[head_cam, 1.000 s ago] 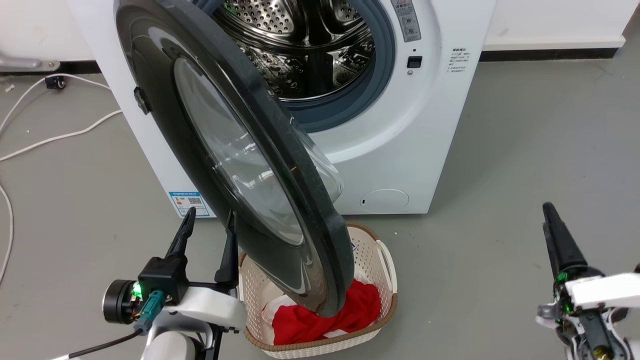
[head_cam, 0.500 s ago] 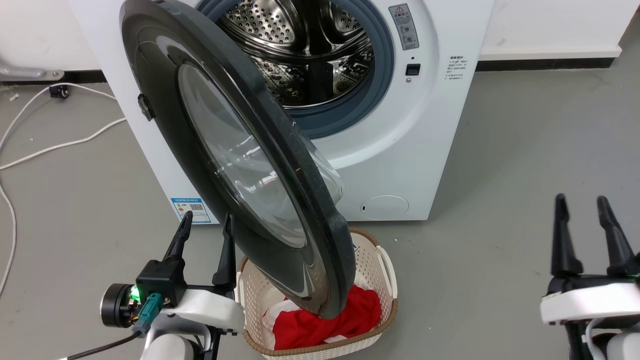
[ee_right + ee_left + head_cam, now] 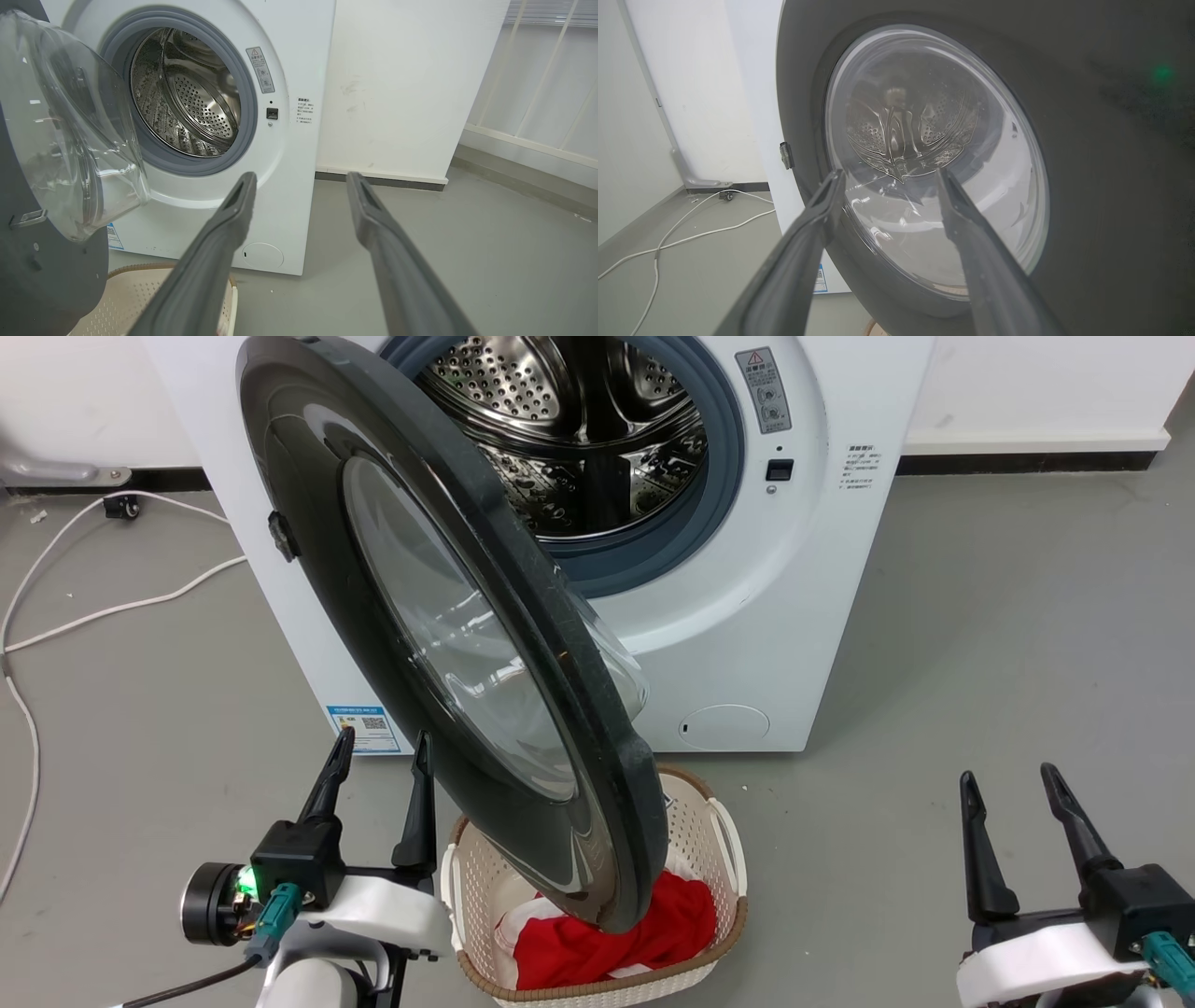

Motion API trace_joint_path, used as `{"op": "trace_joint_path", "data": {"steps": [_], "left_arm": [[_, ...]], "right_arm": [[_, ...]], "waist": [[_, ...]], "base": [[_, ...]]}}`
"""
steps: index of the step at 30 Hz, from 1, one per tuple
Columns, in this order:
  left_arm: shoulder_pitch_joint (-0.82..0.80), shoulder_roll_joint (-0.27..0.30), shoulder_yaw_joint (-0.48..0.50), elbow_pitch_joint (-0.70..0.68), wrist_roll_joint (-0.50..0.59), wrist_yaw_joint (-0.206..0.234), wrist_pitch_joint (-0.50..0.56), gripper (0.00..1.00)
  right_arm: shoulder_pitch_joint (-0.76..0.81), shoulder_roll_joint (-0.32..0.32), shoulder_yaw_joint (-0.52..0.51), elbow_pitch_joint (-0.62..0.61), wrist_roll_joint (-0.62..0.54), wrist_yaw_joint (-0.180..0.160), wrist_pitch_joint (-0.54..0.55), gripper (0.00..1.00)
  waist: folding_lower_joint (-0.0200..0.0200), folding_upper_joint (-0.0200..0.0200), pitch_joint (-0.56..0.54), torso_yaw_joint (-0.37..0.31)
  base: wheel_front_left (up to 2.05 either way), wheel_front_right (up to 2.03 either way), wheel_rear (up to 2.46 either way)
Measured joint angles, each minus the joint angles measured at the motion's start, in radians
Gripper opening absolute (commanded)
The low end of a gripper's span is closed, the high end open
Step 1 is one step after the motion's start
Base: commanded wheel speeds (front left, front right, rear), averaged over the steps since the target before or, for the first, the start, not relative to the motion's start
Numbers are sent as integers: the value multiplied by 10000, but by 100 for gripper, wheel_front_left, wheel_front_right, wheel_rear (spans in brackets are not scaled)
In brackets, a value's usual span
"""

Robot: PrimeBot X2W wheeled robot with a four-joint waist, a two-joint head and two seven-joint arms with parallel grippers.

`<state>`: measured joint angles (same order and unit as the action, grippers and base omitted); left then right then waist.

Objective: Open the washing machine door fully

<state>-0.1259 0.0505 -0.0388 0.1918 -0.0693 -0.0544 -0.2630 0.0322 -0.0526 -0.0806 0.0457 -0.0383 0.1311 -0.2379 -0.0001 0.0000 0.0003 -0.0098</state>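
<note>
Door (image 3: pixel 457 644) still only half open

Left of the door, the left gripper (image 3: pixel 385 735) is kept just beside the rim, jaws apart. The door is left half-swung from the washing machine (image 3: pixel 747 616). Right of it, the right gripper (image 3: pixel 1006 773) has been drawn back, jaws apart, so more swing is judged needed.

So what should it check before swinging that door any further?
1. Washing machine door fully open: not ok, it stands partway.
2. Left jaws open, facing the door's outer side: ok.
3. Left jaws touching the door: cannot tell.
4. Right jaws open, apart from the door: ok.
5. Door's lower edge clears the laundry basket: cannot tell.
</note>
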Motion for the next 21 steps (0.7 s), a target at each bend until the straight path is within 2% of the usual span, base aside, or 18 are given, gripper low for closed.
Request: {"op": "trace_joint_path", "data": {"steps": [8, 9, 10, 11, 12, 21], "left_arm": [[28, 0, -15, 35, 48, -73, 0, 100], [28, 0, -23, 33, 46, -73, 0, 93], [28, 0, -29, 33, 44, -84, 0, 44], [28, 0, -48, 31, 44, -105, 0, 17], [28, 0, -61, 29, 44, -127, 0, 0], [28, -2, -36, -150, -128, -151, 0, 0]], "right_arm": [[-61, 6, 98, 359, 437, 0, -94, 100], [-69, 6, 96, 372, 474, 0, -100, 100], [-69, 6, 102, 380, 474, 0, -123, 100], [-76, 6, 104, 391, 502, 0, -123, 100], [-83, 6, 111, 408, 543, 0, -123, 100], [-105, 6, 107, 476, 619, 0, -165, 100]], "waist": [[0, 0, 37, -17], [1, 0, 41, -20], [1, 1, 45, -22], [1, 0, 50, -22], [1, 0, 56, -21], [1, 0, 99, -12]], "base": [[0, 0, 0], [0, 0, 0], [0, 0, 0], [0, 0, 0], [0, 0, 0], [0, 0, 0]]}}
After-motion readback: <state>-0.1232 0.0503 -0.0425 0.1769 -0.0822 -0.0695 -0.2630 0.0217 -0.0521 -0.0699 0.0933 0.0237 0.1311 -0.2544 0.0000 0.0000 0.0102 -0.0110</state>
